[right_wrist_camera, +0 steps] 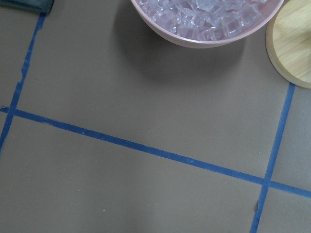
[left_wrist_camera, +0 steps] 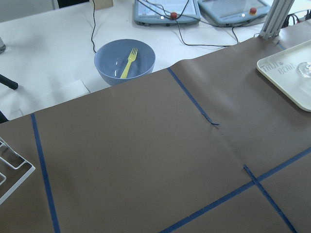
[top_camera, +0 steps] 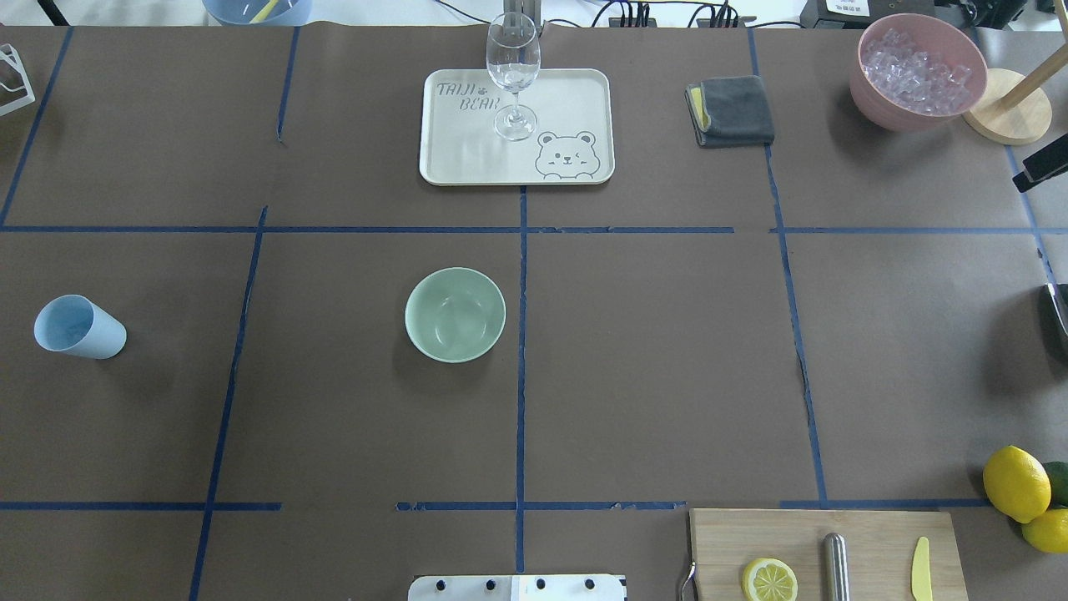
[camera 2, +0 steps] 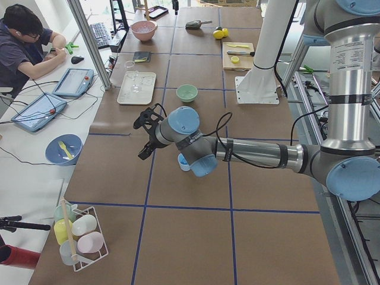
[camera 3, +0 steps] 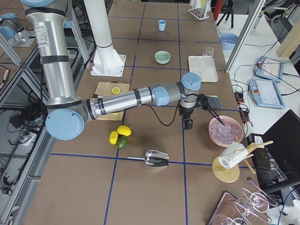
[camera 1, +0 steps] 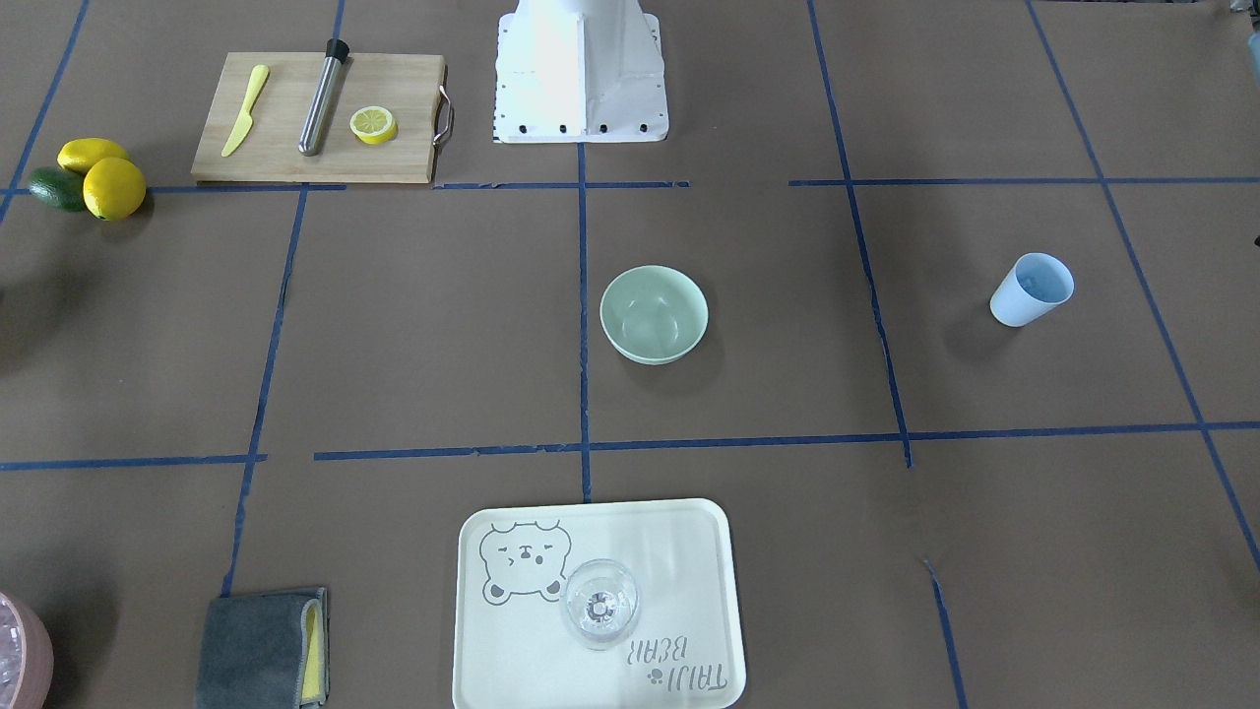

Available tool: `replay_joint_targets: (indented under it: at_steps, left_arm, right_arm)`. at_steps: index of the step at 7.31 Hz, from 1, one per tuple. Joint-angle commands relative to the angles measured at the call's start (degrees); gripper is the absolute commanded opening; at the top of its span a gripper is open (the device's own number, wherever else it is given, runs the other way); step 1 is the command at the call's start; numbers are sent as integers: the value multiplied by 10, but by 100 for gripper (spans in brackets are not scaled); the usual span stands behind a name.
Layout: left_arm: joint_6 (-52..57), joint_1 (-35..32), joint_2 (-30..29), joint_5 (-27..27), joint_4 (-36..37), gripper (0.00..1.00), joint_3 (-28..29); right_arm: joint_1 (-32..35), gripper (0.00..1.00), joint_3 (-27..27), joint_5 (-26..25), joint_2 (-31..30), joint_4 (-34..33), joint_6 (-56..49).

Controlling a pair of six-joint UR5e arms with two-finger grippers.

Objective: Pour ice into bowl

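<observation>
Well, the clear ice cubes (top_camera: 914, 67) lie in the round pink container (top_camera: 884, 115) just beside the right gripper (camera 3: 188, 124), well apart from the pale mint-green bowl (top_camera: 455, 315). That gripper is open and holds nothing

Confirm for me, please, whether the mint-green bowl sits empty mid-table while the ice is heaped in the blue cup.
Not quite: the ice is heaped in the pink container, not the blue cup, as the overhead exterior view shows; the bowl does sit empty mid-table.
</observation>
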Motion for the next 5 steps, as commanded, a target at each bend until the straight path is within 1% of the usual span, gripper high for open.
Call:
replay_joint_targets:
  at_steps: [1, 2, 3, 4, 5]
  left_arm:
    - [-121, 106, 21, 157, -77, 100, -3]
    - [-156, 171, 42, 261, -117, 100, -4]
    - [-166, 209, 65, 318, -147, 100, -4]
    - [-172, 252, 81, 391, -167, 100, -4]
    - [-199, 309, 86, 469, -170, 100, -4]
  right_arm:
    - [1, 100, 1, -3, -9, 1, 4]
    - [2, 100, 3, -4, -10, 1, 7]
    - [2, 100, 3, -3, -11, 1, 7]
    - [2, 100, 1, -3, -15, 1, 6]
    - [2, 100, 2, -3, -23, 1, 6]
